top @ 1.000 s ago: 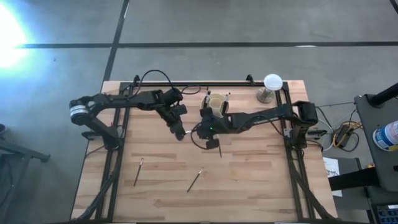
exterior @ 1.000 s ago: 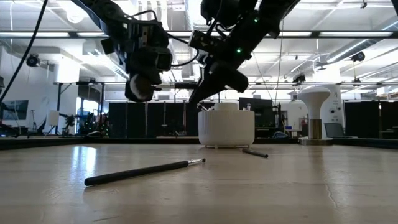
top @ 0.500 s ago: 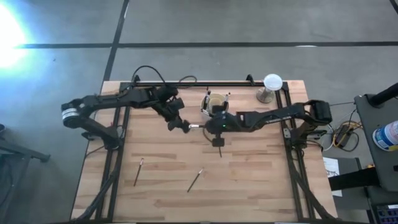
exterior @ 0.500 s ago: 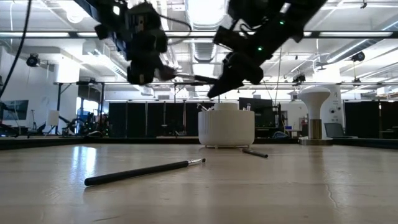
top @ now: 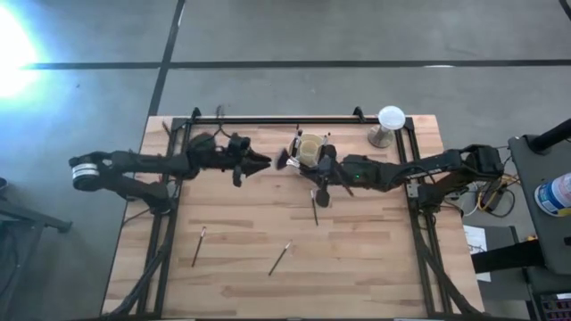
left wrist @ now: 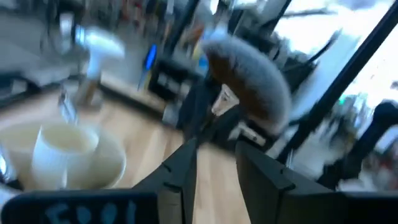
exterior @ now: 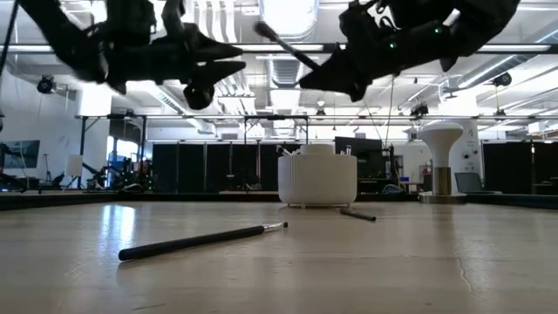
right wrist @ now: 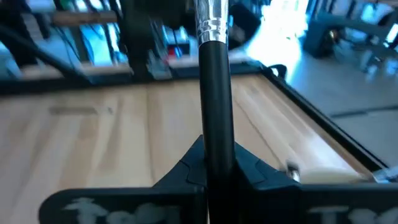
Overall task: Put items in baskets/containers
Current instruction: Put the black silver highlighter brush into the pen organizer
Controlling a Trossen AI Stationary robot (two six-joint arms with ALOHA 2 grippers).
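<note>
Now my right gripper (right wrist: pixel 214 168) pinches a brush (right wrist: pixel 214 93) tight by its smooth, hard black stick, up in the air beside the round cream cup (top: pixel 310 148). It is light and thin; its fluffy tip is soft. My left gripper (left wrist: pixel 214 165) hangs open nearby.

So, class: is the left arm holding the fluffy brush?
No: the right gripper clamps the fluffy brush; the left gripper is open.

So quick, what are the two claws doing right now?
Left end effector: open, holding nothing.
Right end effector: shut on a dark-handled makeup brush with a fluffy head.
</note>
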